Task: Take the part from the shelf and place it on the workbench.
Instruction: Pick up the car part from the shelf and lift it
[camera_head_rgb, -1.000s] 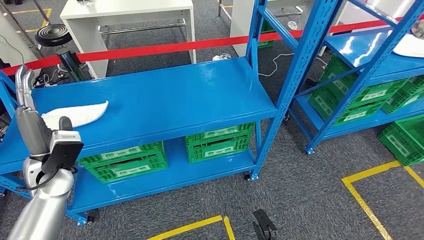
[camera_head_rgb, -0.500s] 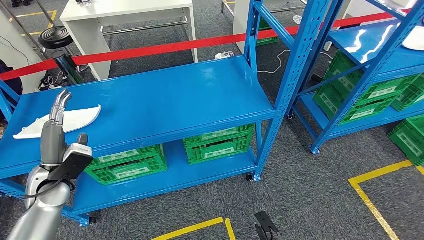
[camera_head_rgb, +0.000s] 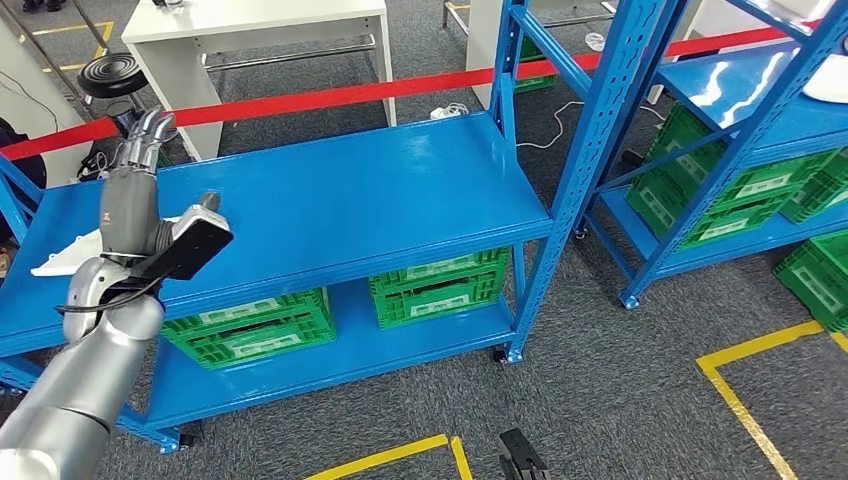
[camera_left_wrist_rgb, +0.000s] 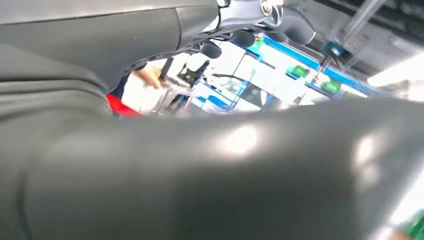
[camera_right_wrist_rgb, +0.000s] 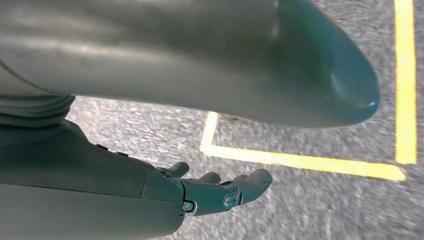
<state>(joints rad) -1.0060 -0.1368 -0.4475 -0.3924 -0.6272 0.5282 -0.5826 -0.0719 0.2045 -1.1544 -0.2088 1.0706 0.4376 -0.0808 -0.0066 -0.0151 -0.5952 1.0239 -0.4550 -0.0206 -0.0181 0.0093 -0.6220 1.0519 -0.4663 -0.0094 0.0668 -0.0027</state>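
In the head view the left hand (camera_head_rgb: 138, 170) is raised at the left side of the frame, above the top board of the blue shelf (camera_head_rgb: 330, 200), with its fingers (camera_head_rgb: 150, 128) stretched out, a little apart, and pointing to the upper part of the frame; it holds nothing. The white part (camera_head_rgb: 70, 255) lies flat on this board at the far left of the frame, and the wrist partly hides it; the hand is over it but does not touch it. A red tape (camera_head_rgb: 330, 95) runs across the frame behind the shelf, and a white table (camera_head_rgb: 250, 20) stands further back at the upper left. Four green crates (camera_head_rgb: 435, 285) sit on the lower board of the shelf. A second blue shelf (camera_head_rgb: 760, 100) with more green crates stands at the right of the frame. In the right wrist view the right hand (camera_right_wrist_rgb: 210, 192) hangs over the grey carpet floor (camera_right_wrist_rgb: 310, 215), near yellow lines (camera_right_wrist_rgb: 300, 162); its fingers are slightly bent, apart, and grasp nothing.
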